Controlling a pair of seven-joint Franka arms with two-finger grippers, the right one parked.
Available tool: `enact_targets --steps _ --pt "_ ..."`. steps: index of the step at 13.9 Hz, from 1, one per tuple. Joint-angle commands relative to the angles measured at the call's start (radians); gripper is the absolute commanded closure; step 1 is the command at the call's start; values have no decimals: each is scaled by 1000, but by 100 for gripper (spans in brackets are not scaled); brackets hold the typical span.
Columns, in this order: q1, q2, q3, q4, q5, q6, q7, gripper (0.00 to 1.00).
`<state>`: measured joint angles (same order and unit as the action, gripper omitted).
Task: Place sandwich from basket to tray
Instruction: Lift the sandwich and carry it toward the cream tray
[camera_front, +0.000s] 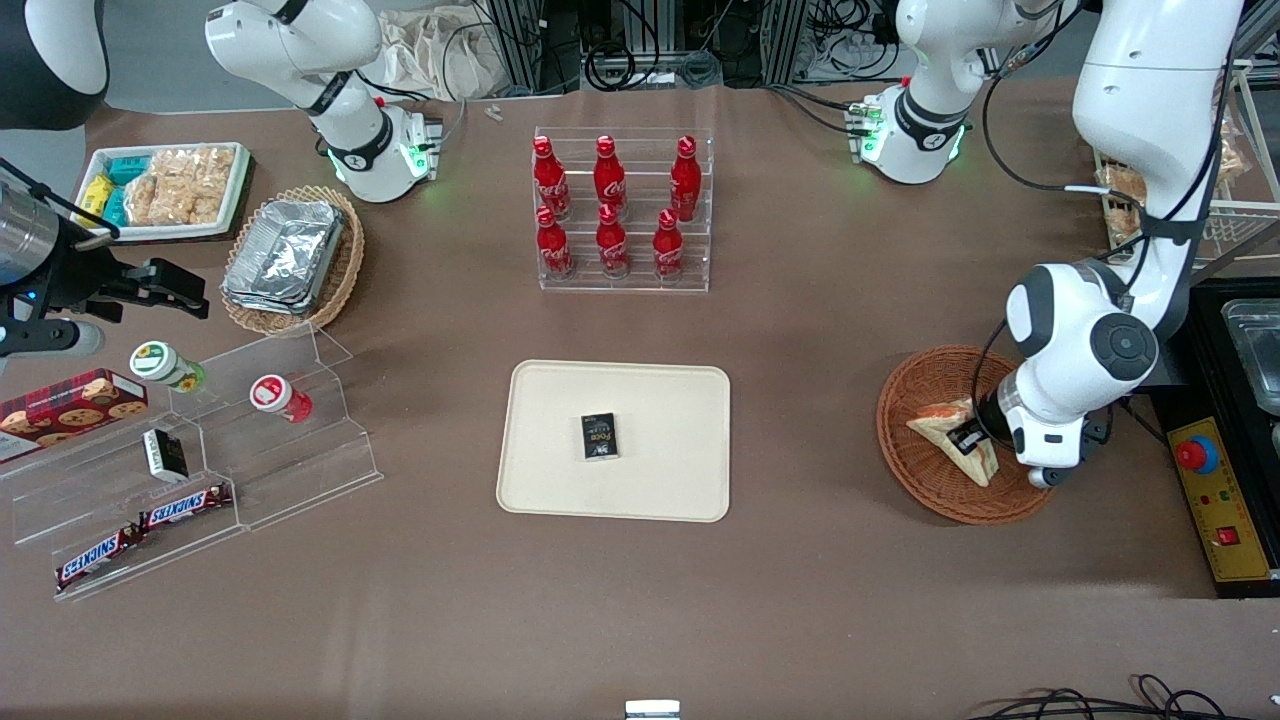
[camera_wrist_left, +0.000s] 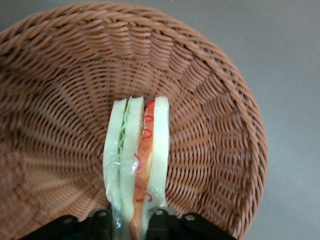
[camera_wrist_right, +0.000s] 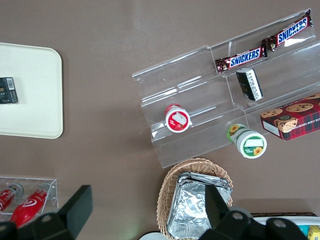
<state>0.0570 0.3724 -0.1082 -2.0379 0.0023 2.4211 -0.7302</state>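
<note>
Gripping the sandwich (camera_wrist_left: 136, 160) edge-on, the pincer (camera_wrist_left: 132, 220) is sitting low inside the basket (camera_wrist_left: 220, 125). Lifting should be going straight up, clearing the rim before heading to the tray (camera_front: 560, 400).

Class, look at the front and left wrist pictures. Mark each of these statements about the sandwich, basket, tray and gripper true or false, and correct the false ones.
1. The sandwich is in the basket. True.
2. The gripper is shut on the sandwich. True: its fingers press on both bread faces.
3. The tray is empty. False: a small dark packet lies on it.
4. The gripper hangs over the tray. False: it is at the basket, toward the working arm's end of the table.
5. The bottle rack stands farther from the front camera than the tray. True.
</note>
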Motion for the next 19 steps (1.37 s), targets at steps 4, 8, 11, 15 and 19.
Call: enact_targets --steps 4,8,11,15,19 --pt "-5 -161 -18 178 -16 -470 79 91" --pt "-8 -156 -41 427 -30 -828 314 91" --pt "-11 -153 -96 447 -30 -850 462 91" --pt "-13 -113 -226 458 -39 -696 379 90" --pt "-110 -35 -280 450 -24 -535 301 86"
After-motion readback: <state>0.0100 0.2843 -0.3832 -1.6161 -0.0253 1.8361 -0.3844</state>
